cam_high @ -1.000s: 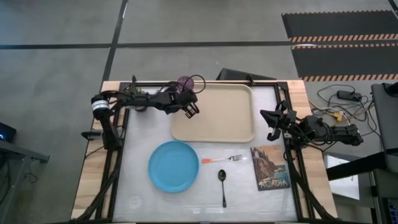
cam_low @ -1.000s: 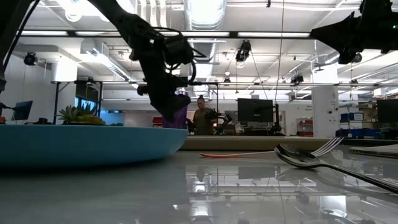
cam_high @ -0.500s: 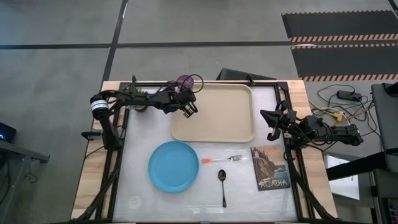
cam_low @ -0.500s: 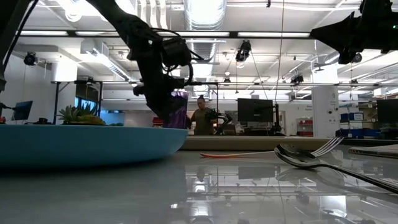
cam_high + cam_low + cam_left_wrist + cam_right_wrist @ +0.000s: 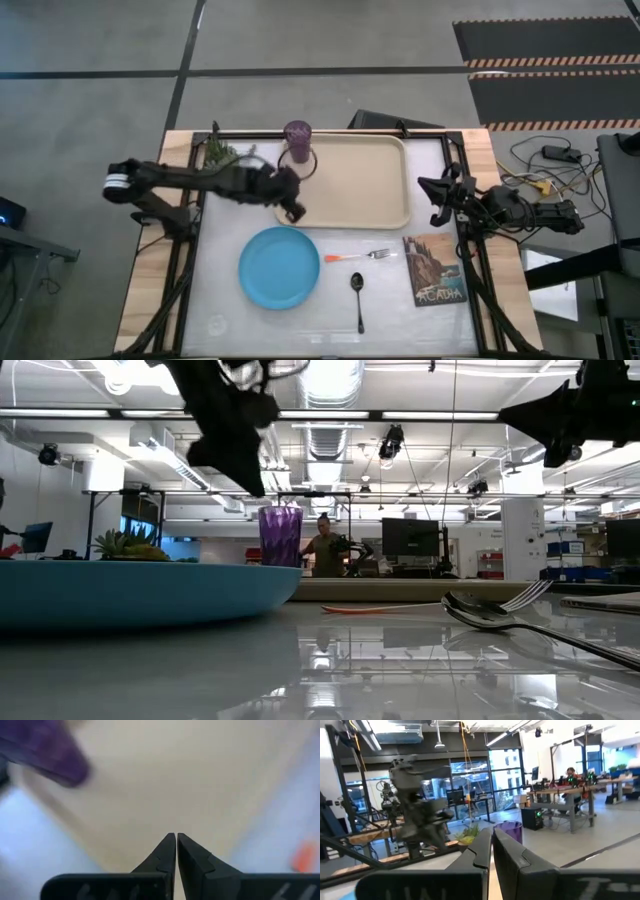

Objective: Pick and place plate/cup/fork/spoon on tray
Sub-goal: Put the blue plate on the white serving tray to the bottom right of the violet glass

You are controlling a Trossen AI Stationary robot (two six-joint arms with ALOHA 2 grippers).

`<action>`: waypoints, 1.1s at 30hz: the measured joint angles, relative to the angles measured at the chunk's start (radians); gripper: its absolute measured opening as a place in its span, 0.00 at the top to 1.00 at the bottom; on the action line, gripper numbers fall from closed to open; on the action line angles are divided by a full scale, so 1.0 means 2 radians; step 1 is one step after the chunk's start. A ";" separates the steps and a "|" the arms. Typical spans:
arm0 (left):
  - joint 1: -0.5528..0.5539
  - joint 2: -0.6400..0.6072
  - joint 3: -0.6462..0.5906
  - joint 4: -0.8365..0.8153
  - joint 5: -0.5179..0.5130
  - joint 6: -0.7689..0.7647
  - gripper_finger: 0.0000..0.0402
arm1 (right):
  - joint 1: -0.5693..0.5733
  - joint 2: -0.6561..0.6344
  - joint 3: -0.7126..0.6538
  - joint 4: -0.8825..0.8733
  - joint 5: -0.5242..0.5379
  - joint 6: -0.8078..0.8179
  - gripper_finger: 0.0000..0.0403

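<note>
The purple cup [image 5: 297,142] stands upright on its base in the far left corner of the beige tray [image 5: 350,185]; it also shows in the low view [image 5: 280,536] and, blurred, in the left wrist view [image 5: 47,750]. My left gripper [image 5: 291,207] is shut and empty above the tray's left rim, nearer than the cup and raised [image 5: 252,478]. The blue plate [image 5: 279,267], the orange-handled fork [image 5: 358,256] and the dark spoon [image 5: 358,298] lie on the table in front of the tray. My right gripper [image 5: 437,200] is shut and empty, raised at the tray's right.
The ACADIA book [image 5: 435,270] lies right of the fork. A small green plant [image 5: 222,152] stands left of the cup at the table's far left. The tray's middle and right are bare. A person shows in the room far behind the table [image 5: 324,546].
My left gripper has drawn away from the cup, going up and toward the table's near edge and a little left. The cup stays upright in the tray's far left corner.
</note>
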 joint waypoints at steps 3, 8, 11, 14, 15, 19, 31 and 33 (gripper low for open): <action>-0.053 -0.024 -0.027 0.005 0.003 -0.022 1.00 | 0.000 0.002 0.000 -0.008 0.000 0.028 0.98; -0.130 -0.053 -0.082 0.045 0.004 -0.026 1.00 | 0.000 0.003 0.000 0.000 -0.071 0.097 0.98; -0.156 -0.065 -0.109 0.074 0.004 -0.025 1.00 | 0.000 0.006 0.000 0.031 -0.117 0.134 0.98; -0.162 -0.079 -0.125 0.086 -0.005 -0.024 1.00 | 0.000 0.017 0.000 0.063 -0.123 0.153 0.98; -0.161 -0.084 -0.130 0.086 -0.011 -0.022 1.00 | 0.000 0.023 0.000 0.072 -0.123 0.153 0.98; -0.160 -0.102 -0.136 0.085 -0.048 0.014 1.00 | 0.000 0.060 0.000 0.119 -0.122 0.153 0.98; -0.160 -0.163 -0.140 0.086 -0.189 0.091 1.00 | 0.000 0.233 0.000 0.303 -0.122 0.164 0.98; -0.160 -0.168 -0.141 0.087 -0.200 0.102 1.00 | 0.000 0.257 0.002 0.321 -0.122 0.171 0.98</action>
